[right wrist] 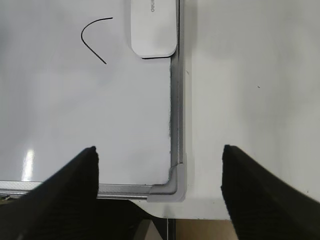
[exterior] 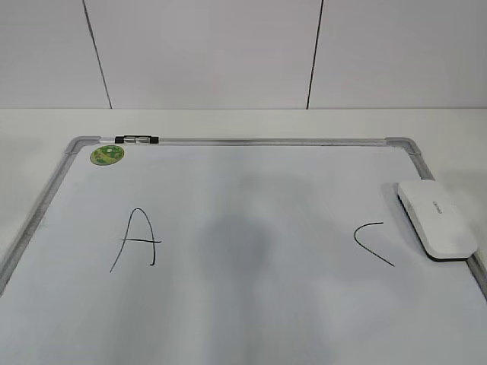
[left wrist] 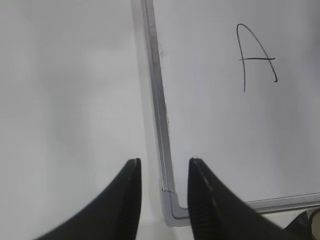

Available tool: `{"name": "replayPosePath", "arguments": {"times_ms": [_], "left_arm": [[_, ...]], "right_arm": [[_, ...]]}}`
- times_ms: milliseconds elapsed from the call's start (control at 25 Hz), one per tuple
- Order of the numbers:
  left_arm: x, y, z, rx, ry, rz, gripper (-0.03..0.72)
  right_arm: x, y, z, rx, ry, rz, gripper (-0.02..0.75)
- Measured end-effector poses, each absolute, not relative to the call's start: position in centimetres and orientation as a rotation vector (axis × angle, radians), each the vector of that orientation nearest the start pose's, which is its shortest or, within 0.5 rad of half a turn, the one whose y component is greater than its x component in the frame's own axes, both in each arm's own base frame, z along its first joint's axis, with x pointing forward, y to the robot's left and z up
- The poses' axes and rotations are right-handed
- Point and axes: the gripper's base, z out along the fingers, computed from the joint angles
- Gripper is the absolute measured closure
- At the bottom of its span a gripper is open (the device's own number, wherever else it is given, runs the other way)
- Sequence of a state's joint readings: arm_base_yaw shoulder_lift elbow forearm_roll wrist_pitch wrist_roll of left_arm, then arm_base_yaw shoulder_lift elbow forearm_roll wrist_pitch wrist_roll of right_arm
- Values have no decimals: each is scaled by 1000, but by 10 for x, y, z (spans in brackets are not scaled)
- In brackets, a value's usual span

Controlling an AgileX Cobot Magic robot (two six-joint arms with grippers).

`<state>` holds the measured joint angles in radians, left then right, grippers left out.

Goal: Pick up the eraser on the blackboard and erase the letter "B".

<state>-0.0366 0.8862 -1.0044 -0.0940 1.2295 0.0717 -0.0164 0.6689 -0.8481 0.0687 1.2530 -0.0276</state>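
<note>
The blackboard (exterior: 251, 304) is a white dry-erase board with a grey frame, lying flat. A black "A" (exterior: 135, 239) is at its left and a black "C" (exterior: 371, 242) at its right; no letter "B" shows between them. The white eraser (exterior: 436, 219) lies at the board's right edge, also at the top of the right wrist view (right wrist: 152, 27). My left gripper (left wrist: 164, 162) is open and empty above the board's near left corner. My right gripper (right wrist: 159, 152) is wide open and empty above the near right corner. Neither gripper shows in the exterior view.
A round green sticker (exterior: 107, 155) sits at the board's far left corner, next to a clip (exterior: 137, 140) on the far frame. White table (exterior: 243, 122) surrounds the board, with a white wall behind. The table's front edge (right wrist: 215, 218) lies just below the right corner.
</note>
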Motion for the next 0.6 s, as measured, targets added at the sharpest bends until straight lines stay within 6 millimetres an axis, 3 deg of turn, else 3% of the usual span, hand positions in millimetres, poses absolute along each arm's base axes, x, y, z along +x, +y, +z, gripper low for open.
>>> {"name": "replayPosePath", "arguments": {"times_ms": [240,480,600], "left_arm": [[67,-10,359,133,2390,-104,452],[18,-10,329,135,2276,-121,452],[1,-11,310,138,2230,-138,452]], "right_arm": [[60,5,313,-13,2470,69,151],[51,6,281,-62,2474,61,151],[45,8,276,-90,2437,85,151]]}}
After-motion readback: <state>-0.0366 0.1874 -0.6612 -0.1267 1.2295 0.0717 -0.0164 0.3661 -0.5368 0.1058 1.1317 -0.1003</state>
